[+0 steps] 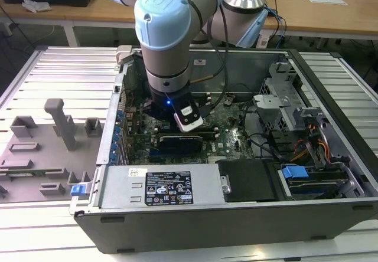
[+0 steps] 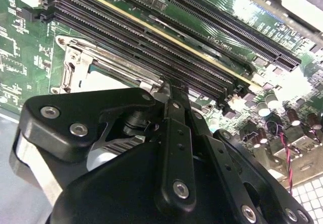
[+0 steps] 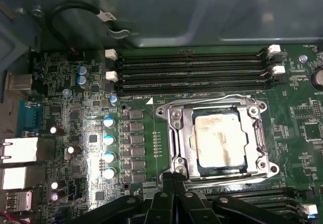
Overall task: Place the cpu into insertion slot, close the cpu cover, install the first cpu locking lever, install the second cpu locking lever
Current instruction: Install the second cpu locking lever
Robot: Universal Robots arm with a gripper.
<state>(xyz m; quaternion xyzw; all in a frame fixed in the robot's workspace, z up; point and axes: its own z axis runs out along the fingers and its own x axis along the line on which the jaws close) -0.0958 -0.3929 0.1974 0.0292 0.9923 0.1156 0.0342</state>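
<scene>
The cpu, a pale silver square with smudges on top, lies flat in the socket on the green motherboard in the first wrist view. The cpu cover, a metal frame with an open centre, lies down around it. A thin wire lever runs along one socket edge. My gripper is shut, its black fingertips pressed together at the socket's corner, nothing visible between them. In the second wrist view the gripper touches down beside the socket frame. The arm's wrist hangs over the open computer case.
Long black memory slots run beside the socket, and capacitors stand on its other side. The case holds a grey power supply and a drive cage. A grey fixture tray lies at the exterior view's left.
</scene>
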